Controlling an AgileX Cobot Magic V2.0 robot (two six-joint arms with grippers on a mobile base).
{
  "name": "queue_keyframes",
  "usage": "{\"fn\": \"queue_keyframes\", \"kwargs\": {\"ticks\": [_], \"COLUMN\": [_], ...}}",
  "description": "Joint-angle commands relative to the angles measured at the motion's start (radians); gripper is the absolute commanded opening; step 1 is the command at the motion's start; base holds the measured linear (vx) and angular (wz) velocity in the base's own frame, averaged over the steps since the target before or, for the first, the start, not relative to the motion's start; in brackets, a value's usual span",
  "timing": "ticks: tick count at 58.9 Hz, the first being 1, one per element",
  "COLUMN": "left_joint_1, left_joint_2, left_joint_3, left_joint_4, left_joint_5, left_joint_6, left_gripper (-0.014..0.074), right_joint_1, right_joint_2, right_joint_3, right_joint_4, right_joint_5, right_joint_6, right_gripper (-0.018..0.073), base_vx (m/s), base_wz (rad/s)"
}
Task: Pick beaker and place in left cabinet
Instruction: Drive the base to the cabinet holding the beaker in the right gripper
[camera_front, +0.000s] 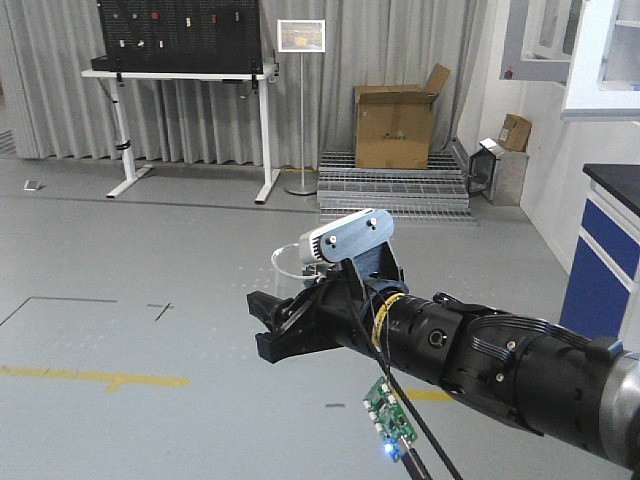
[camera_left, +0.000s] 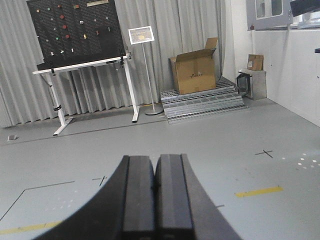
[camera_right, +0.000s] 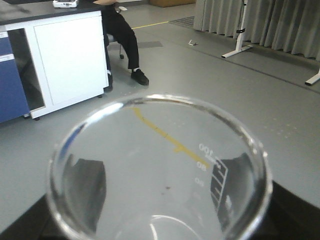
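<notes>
1. The right end effector (camera_front: 270, 326) has its jaws closed partway on the beaker (camera_right: 160, 170), and a dark finger shows through the glass wall on each side.
2. The beaker is a clear glass cylinder with a thick, rounded rim that catches white glare. In the right wrist view its mouth fills most of the frame, directly ahead of the end effector.
3. A white printed scale (camera_right: 211, 162) runs down its right inner wall, reading "100" at the top with "80" below.
4. The grey floor (camera_right: 280, 115) and a yellow line (camera_right: 167, 136) beyond the end effector show through the glass.
5. From the front, the beaker (camera_front: 288, 266) appears as a faint glass outline just above the black jaws, held in the air.
6. The left end effector (camera_left: 155, 165) is fully closed. Its fingers (camera_left: 137, 200) are pressed flat together and hold nothing.
</notes>
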Motion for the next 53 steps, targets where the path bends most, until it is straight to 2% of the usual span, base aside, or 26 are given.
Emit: {"fn": "queue_keyframes", "kwargs": {"ticks": [1,53], "left_joint_1": [-0.001,-0.001], "left_joint_2": [-0.019,-0.019], "left_joint_3": [0.016,0.016], "left_joint_4": [-0.003,-0.003], "left_joint_5": [-0.075,-0.075], "left_joint_6": [-0.003,-0.003], "left_gripper": [0.0001,0.0001], "right_joint_1": [-0.004,-0.004], "right_joint_2": [-0.048,-0.046], "right_joint_3": [-0.03,-0.03], "right_joint_4": [0.013,0.013], "right_joint_5": [-0.055,-0.062], "right_joint_6": [-0.002,-0.002], "right_gripper": [-0.0003,-0.0003], "base_vx": [0.74,0.74], "base_wz": [-0.09,-0.06]}}
